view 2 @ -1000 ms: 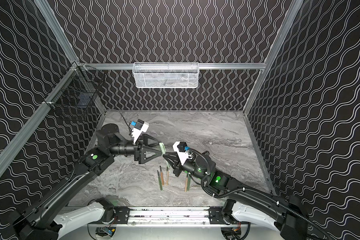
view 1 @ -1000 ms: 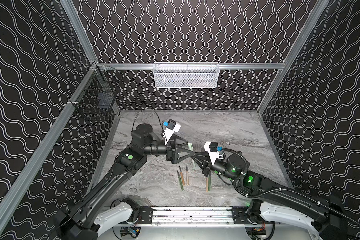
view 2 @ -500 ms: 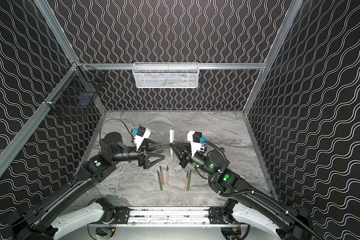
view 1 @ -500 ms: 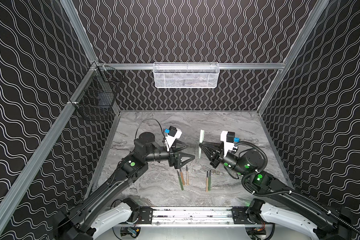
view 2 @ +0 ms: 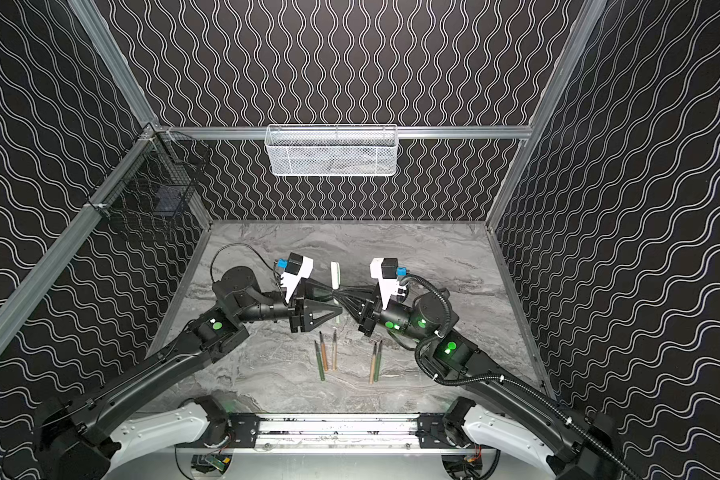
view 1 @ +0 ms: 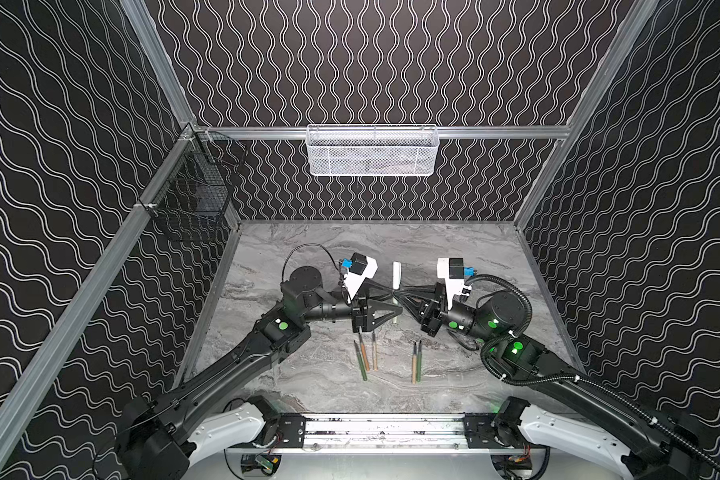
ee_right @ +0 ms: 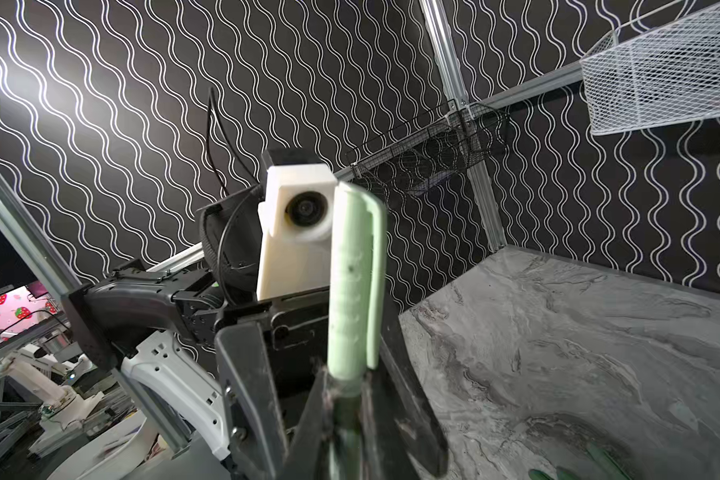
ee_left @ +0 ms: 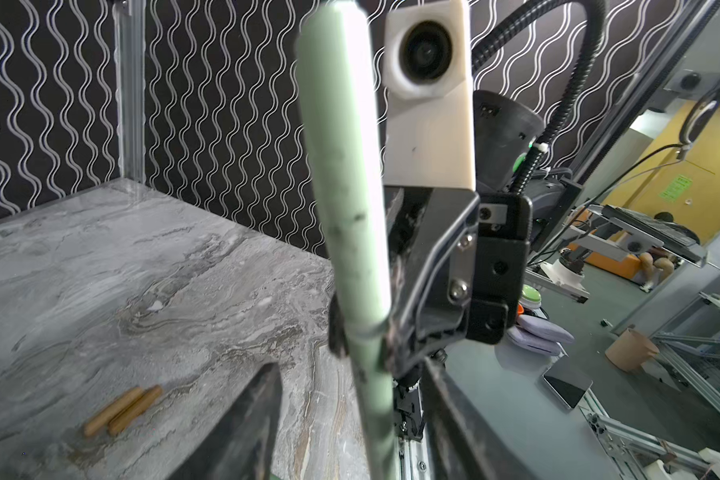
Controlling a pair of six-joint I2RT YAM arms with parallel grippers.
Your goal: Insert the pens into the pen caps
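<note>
Both arms reach inward; left pincer (view 1: 396, 301) stands parted, right pincer (view 1: 395, 293) clamped tight on a pen (view 1: 396, 274).

In the left wrist view the pale green pen (ee_left: 346, 199) stands so close that it blurs, and its lower end runs off the edge. The left gripper (ee_left: 350, 370) shows only as two blurred dark fingers, cut off there too. In the right wrist view the right gripper (ee_right: 344, 386) hides the barrel below the cap (ee_right: 352, 282). The dark green pieces (ee_right: 599, 461) are clipped at a corner, so pen or cap cannot be told. In both top views gripper fingers cover the pen's middle.
</note>
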